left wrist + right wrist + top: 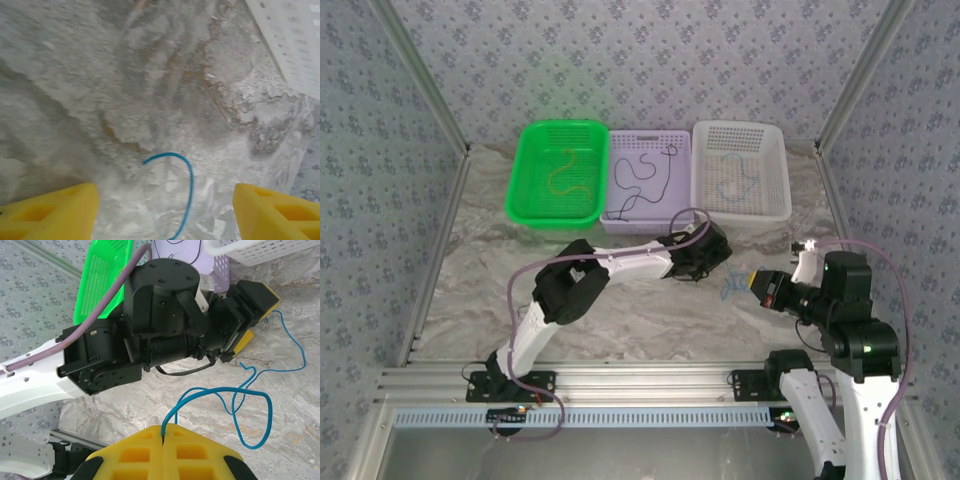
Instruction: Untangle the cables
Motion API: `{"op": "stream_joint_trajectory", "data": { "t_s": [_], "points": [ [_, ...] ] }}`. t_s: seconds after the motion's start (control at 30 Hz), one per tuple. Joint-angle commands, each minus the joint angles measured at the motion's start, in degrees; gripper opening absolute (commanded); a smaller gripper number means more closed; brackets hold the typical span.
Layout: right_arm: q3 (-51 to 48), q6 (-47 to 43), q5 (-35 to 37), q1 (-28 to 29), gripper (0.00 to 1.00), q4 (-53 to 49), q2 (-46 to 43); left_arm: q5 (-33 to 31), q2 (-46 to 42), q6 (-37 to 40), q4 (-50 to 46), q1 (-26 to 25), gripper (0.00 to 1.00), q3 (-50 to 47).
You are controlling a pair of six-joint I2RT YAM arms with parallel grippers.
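Observation:
A thin blue cable (260, 405) lies in loops on the marble table (620, 310), between the two arms (730, 290). My right gripper (163, 427) is shut on one end of it, and the wire rises from the seam of the yellow pads. My left gripper (165, 200) is open just above the table, with the cable's other curl (190, 190) lying between its yellow fingers and touching neither. Seen from the right wrist, the left gripper (260, 320) hovers over the far end of the wire. Other cables lie in baskets: yellow-olive (565, 172), black (642, 172), blue (738, 178).
Three baskets stand in a row at the back: green (525, 180), purple (650, 222) and white (700, 170). The white basket's corner (295, 40) is close to the left gripper. Patterned walls enclose the table, and a metal rail (620, 380) runs along the near edge.

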Motion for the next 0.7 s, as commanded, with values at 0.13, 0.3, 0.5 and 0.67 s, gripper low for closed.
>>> {"op": "stream_joint_trajectory", "data": {
  "t_s": [0.13,0.3,0.5,0.67],
  "points": [
    [0.73,-1.68,-2.3,0.39,0.0,-1.72,-1.12,3.61,4.37,-3.48,-0.62,-1.14,0.66,4.75],
    [1.33,-1.67,-2.71,0.34,0.0,-1.94,-1.32,4.02,7.31,-2.48,-3.99,-1.15,0.55,9.0],
    [1.7,-1.54,-2.68,0.36,0.0,-2.38,-1.79,4.4,10.77,-3.07,-2.98,-1.12,0.38,10.57],
    [2.03,-1.59,-1.63,0.35,0.0,-2.93,-2.26,3.65,10.58,-2.29,-3.63,-0.93,0.15,9.56]
  ]
}}
